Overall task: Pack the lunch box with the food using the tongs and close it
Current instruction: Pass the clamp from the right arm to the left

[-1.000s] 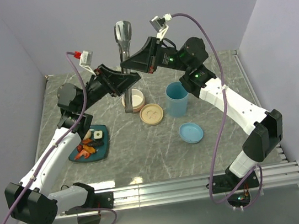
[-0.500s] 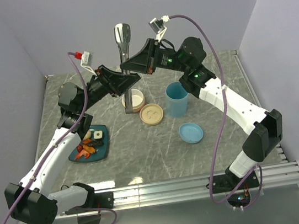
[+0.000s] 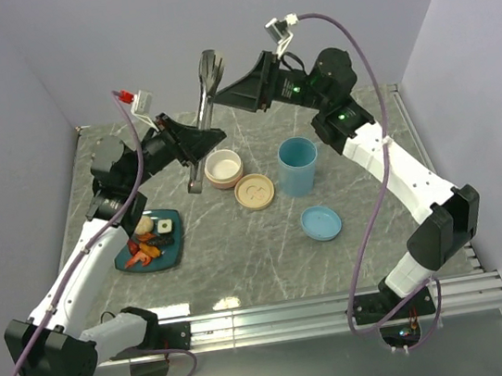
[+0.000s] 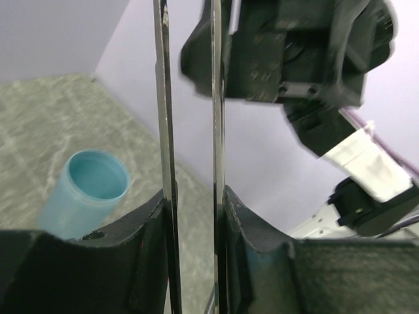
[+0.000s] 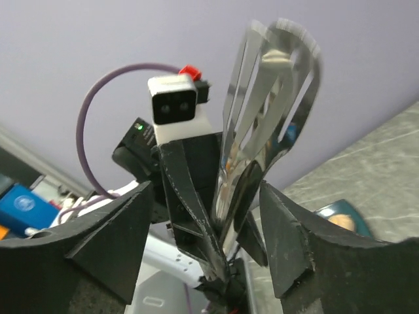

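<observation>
The silvery tongs (image 3: 202, 111) hang tilted above the table's far side, joined end down. My left gripper (image 3: 204, 142) is shut on their two arms (image 4: 165, 131), one pad pressing on each side (image 4: 192, 196). My right gripper (image 3: 227, 95) is open just right of the tongs' top, touching nothing. In the right wrist view its fingers (image 5: 208, 190) stand wide apart, with the tongs (image 5: 272, 91) beyond them. The food (image 3: 149, 242) lies on the dark teal plate (image 3: 174, 251) at the left. The cream lunch box bowl (image 3: 224, 167) stands open with its lid (image 3: 255, 191) beside it.
A tall light-blue cup (image 3: 298, 164) (image 4: 88, 193) stands right of the bowl, and its blue lid (image 3: 320, 223) lies nearer the front. Grey walls close off the back and sides. A metal rail runs along the table's near edge.
My right gripper has opened, let go of the tongs and drawn back to the right. My left gripper has closed on them and carries them tilted, a little left and lower.
</observation>
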{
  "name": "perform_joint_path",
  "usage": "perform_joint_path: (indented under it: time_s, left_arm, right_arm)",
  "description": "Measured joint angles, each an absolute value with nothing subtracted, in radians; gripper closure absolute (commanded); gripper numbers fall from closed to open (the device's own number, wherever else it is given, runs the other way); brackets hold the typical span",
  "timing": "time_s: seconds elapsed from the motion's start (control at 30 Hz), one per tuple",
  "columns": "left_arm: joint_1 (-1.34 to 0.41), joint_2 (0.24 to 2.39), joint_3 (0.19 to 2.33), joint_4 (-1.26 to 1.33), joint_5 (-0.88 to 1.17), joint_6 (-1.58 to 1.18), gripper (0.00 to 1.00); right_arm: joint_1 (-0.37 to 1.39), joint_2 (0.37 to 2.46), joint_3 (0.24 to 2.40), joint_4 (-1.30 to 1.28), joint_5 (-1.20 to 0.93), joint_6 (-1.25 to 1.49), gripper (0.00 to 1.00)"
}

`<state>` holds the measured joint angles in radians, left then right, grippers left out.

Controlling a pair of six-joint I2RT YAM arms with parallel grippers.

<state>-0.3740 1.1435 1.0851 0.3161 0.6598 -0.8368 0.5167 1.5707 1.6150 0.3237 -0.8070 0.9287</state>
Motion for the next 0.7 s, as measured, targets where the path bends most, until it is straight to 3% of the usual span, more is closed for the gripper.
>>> perform_joint_path:
  time_s: [0.37,0.7]
  left_arm:
    - [-0.205,1.115,1.126,-0.044,0.719,-0.583,0.59]
    - [-0.126,1.119,1.314,-0.562,0.76,-0.128,0.36]
  right_arm:
    - [0.406,1.504,1.629,0.036,-0.833,0.677,0.13]
    - [0.274,1.38,1.535,-0.25,-0.858,0.364,0.11]
